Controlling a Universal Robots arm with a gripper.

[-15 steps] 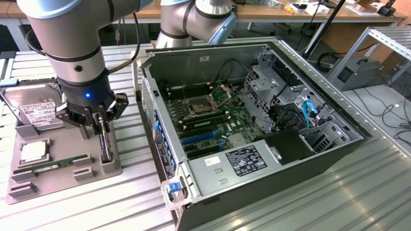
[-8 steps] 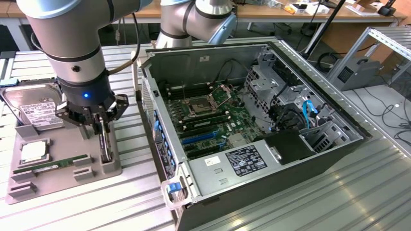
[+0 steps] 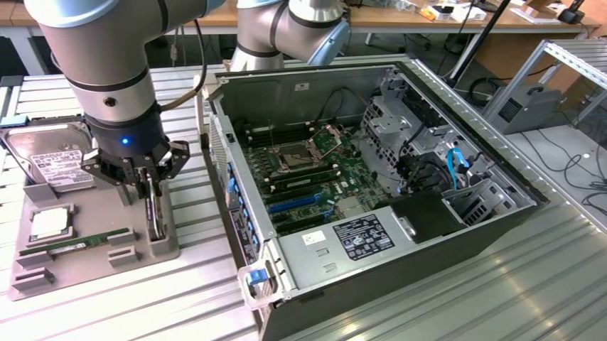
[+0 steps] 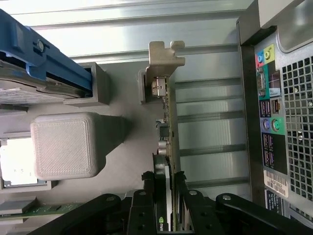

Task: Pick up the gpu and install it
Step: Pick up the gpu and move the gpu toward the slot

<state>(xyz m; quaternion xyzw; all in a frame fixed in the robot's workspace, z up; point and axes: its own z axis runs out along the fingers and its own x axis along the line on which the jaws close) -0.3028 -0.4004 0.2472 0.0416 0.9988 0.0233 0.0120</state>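
The gpu stands on its long edge in a slot at the right side of the grey holder tray. It is a thin card with a silver end bracket. My gripper reaches straight down onto it. In the wrist view the card runs between the black fingers, which press against both of its faces. The gripper is shut on the card's upper edge. The card still sits in the tray's slot.
An open computer case lies at the exterior view's right of the tray, motherboard exposed; its rear port panel is close beside the card. The tray also carries a hard drive, a processor and a RAM stick.
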